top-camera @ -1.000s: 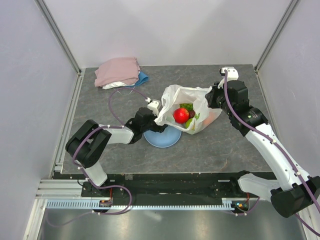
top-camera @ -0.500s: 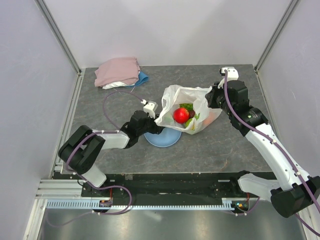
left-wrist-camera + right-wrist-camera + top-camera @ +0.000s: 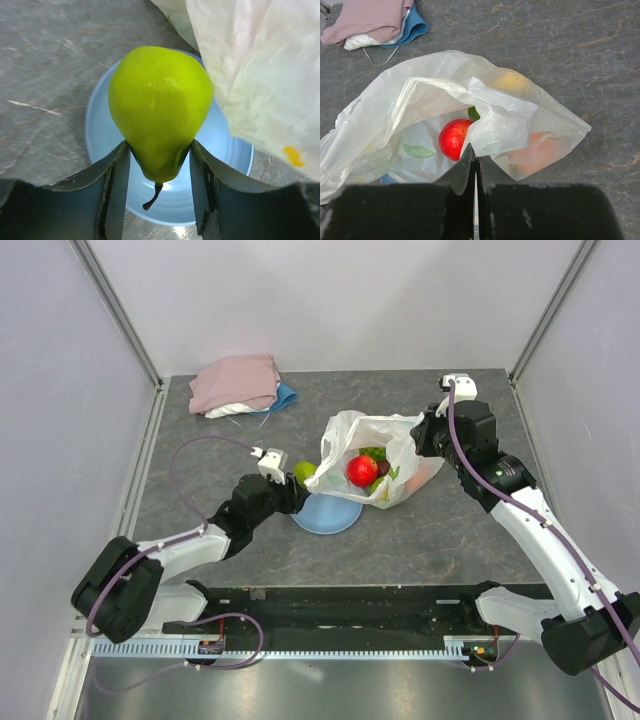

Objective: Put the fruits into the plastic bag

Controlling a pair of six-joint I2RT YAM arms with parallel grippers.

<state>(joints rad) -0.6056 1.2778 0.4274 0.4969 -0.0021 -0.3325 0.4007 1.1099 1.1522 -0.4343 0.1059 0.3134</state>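
Observation:
My left gripper (image 3: 293, 483) is shut on a yellow-green pear (image 3: 305, 472) and holds it above the light-blue plate (image 3: 312, 520), just left of the plastic bag (image 3: 345, 435). In the left wrist view the pear (image 3: 160, 107) sits stem down between my fingers (image 3: 112, 190) over the plate (image 3: 102, 125), with the bag (image 3: 260, 70) at the right. My right gripper (image 3: 476, 159) is shut on the bag's rim (image 3: 495, 127) and holds the mouth open. Inside lie a red apple (image 3: 452, 139) and green fruit (image 3: 374, 453). An orange one (image 3: 540, 147) and a yellow one (image 3: 510, 81) show through the plastic.
A folded pink cloth (image 3: 235, 382) on white and blue cloths lies at the back left, also in the right wrist view (image 3: 365, 17). The enclosure's walls and metal rails (image 3: 140, 470) bound the dark tabletop.
My left arm has drawn back to the left from the bag's edge, and the pear now shows in its gripper above the plate. The right arm and bag have not moved.

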